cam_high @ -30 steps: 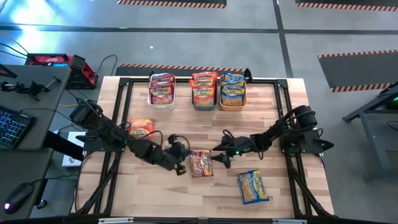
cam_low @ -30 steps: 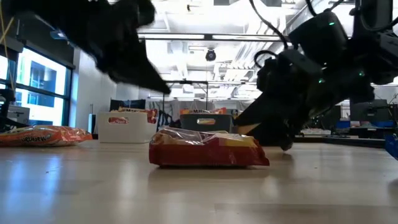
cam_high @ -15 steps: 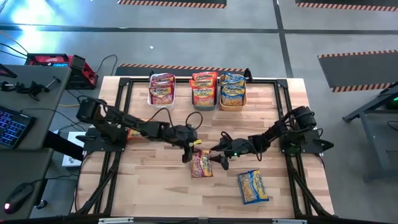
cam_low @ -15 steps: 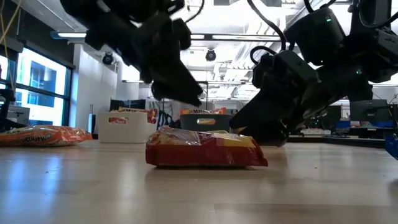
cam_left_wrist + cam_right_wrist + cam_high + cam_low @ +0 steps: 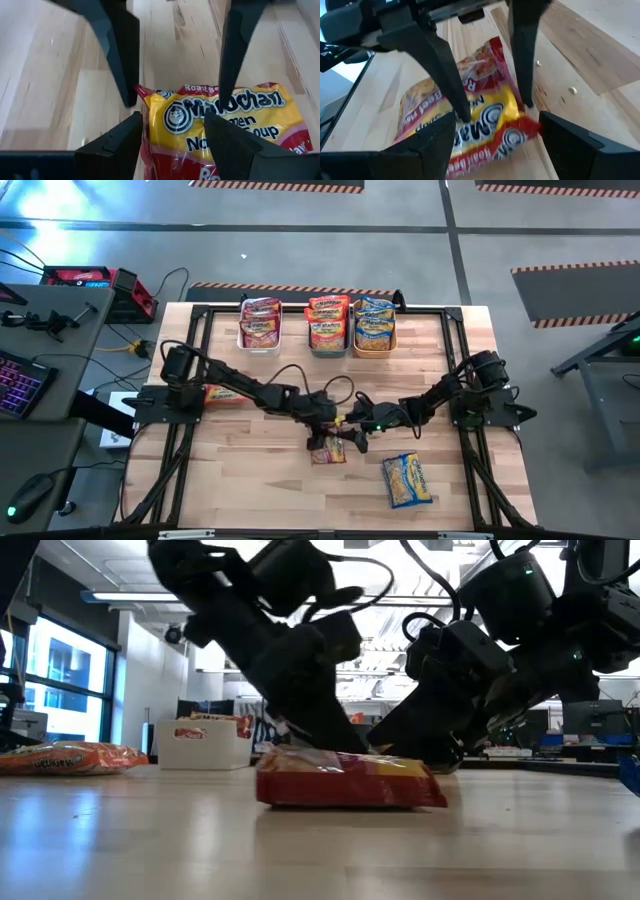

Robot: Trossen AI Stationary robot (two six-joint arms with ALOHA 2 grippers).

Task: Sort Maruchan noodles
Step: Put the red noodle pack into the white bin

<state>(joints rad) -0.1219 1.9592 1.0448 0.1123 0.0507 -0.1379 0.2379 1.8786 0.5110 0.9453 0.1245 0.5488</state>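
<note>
A red Maruchan noodles packet [image 5: 328, 450] lies flat on the wooden table near its middle. My left gripper [image 5: 177, 100] reaches in from the left, slanting down, and is open over the packet's logo end [image 5: 220, 107]. My right gripper [image 5: 495, 110] comes from the right, low and open, its fingers on either side of the packet's corner [image 5: 525, 125]. An orange packet [image 5: 222, 393] lies on the table at the left, partly under my left arm. A blue-and-yellow packet [image 5: 407, 480] lies near the front right. My left gripper has one fingertip [image 5: 223, 95] at the packet's edge beside the logo and the other [image 5: 130, 97] over the brand name; whether either touches the packet I cannot tell. My right gripper has one finger [image 5: 460, 112] over the packet's face and one [image 5: 527, 97] beside it; I cannot tell whether they touch it.
Three bins stand in a row at the far edge: a white one [image 5: 260, 340] with red packets, a middle one [image 5: 328, 348] with orange packets, an orange one [image 5: 374, 346] with blue-and-yellow packets. A black frame [image 5: 200, 315] borders the table.
My left gripper has swung from the near left toward the table's middle, sunk onto the red packet, turned and opened. The red packet has slid a little toward the table's right edge and still lies flat.
</note>
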